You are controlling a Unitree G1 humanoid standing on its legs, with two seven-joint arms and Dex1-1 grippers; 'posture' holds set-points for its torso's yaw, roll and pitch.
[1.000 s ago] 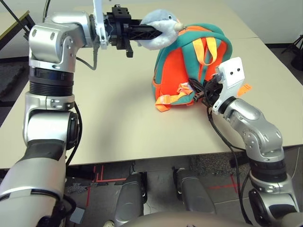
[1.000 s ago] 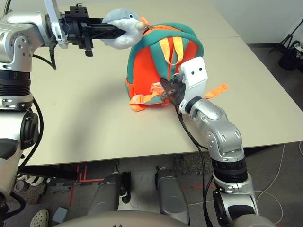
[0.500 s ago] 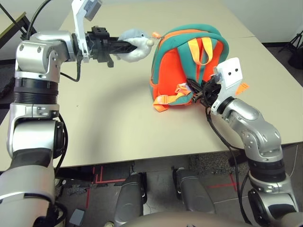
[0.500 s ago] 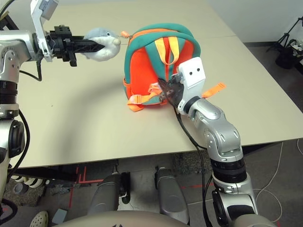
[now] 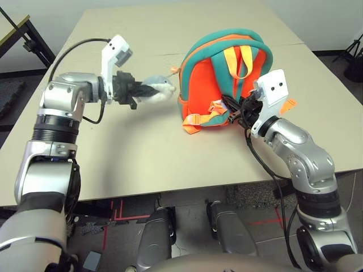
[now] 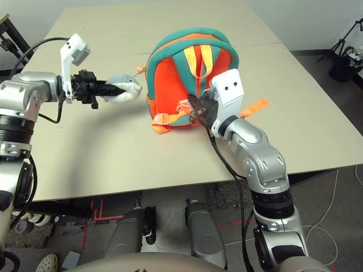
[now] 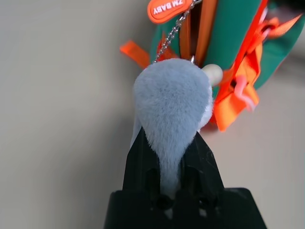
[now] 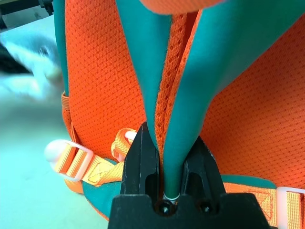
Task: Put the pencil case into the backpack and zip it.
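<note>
The orange backpack [image 5: 218, 79] with teal trim stands upright on the beige surface [image 5: 142, 153], a little toward 1 o'clock from the middle of the head view, with its teal shoulder straps facing the robot. The left tool [image 5: 148, 90] is closed on the grey-and-white plush shark charm [image 5: 157, 90], which is pinched between the two black fingers [image 7: 143, 157] and sits just beside the backpack at its 9 o'clock side. A thin chain [image 7: 174, 31] goes from the charm up to an orange tag [image 7: 167, 8] lettered "ZM BABY" at the backpack. The right tool [image 5: 237, 110] is at the lower edge of the backpack, at about 5 o'clock from its centre, and it is closed on a teal strap [image 8: 178, 95] of the backpack; in the right wrist view this strap runs down between the fingers. The pencil case I cannot find on the surface, so I cannot tell where it is.
</note>
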